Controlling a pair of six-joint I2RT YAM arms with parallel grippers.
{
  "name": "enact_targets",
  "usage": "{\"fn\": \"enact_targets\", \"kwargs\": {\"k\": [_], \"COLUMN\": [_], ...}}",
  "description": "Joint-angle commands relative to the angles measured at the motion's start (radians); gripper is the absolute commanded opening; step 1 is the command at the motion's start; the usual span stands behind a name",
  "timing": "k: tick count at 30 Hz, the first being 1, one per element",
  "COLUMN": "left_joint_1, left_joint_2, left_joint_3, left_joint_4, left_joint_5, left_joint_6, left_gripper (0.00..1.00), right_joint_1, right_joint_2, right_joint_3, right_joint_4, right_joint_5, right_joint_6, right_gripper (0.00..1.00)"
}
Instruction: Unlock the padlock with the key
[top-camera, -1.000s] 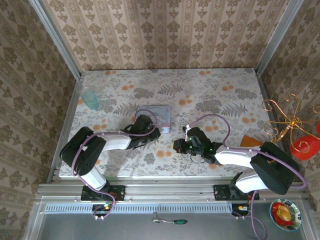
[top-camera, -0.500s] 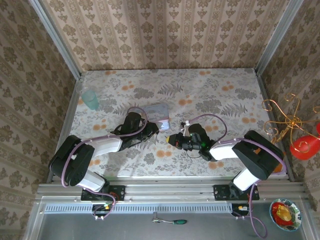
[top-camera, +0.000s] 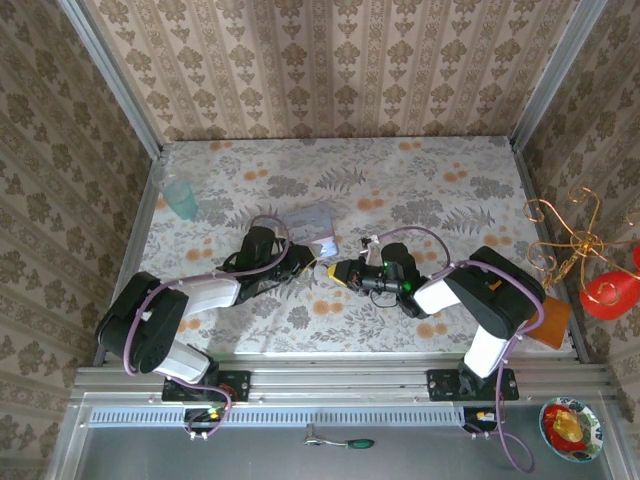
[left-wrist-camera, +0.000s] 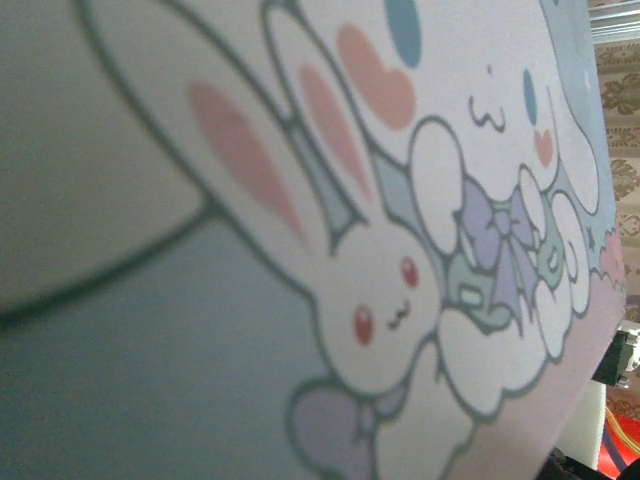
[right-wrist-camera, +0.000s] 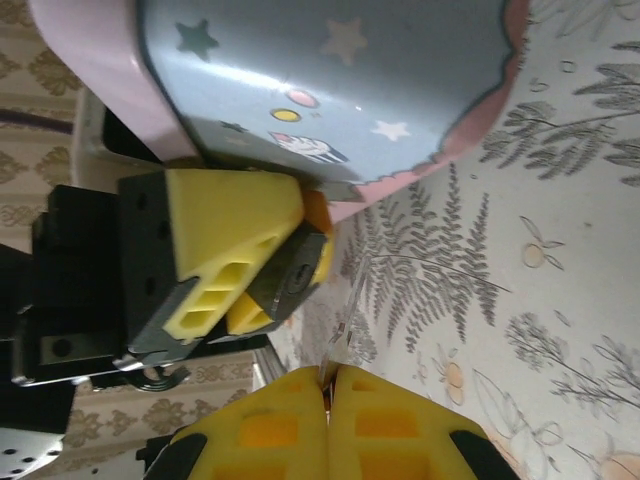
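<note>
Padlock (right-wrist-camera: 292, 282) sits pinched in the L gripper (right-wrist-camera: 280, 255), just below the pale blue box (right-wrist-camera: 330, 90) in the R wrist view, its dark end face w/ a round hole turned toward the camera. R gripper (right-wrist-camera: 330, 390) has its yellow pads pressed together on a thin silvery sliver, prob. the key (right-wrist-camera: 346, 325). The key's tip points up at the box's edge and lies just beside the padlock, to its right — not yet in the hole, by the look of it. Its long axis runs roughly along the R fingers, and the hole lies a little left of that line. The coming move would seem to need a small sideways shift before any push.

Top external: both grippers meet just in front of the box's near edge, L from the left and R from the right, nearly tip to tip. Vs. a second ago the two have closed the gap btwn them, and the box now lies skewed.

L wrist view: the box's cartoon-rabbit lid, very close and blurred.
</note>
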Motion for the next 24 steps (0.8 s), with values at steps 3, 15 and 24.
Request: {"fn": "enact_targets", "kwargs": {"k": [3,15,24], "left_joint_1": [0.020,0.034,0.035], "left_joint_2": [-0.026,-0.041,-0.052], "left_joint_3": [-0.015,-0.023,-0.040], "left_joint_4": [0.133,0.197,0.250], "left_joint_5": [0.037,0.061,0.062], "left_joint_6": [-0.054,-0.114,-0.205], "left_gripper": [0.09,0.09,0.09], "right_joint_1": [-0.005,-0.005,-0.004], "right_joint_2": [0.030,0.059,0.038], "right_joint_3": [0.032,0.040,0.036], "right_joint_4": [0.138,0.210,0.221], "right_joint_5": [-0.041,-0.068,-0.084], "right_joint_6": [0.050,0.088,0.082], "right_gripper": [0.00,0.00,0.00]}}
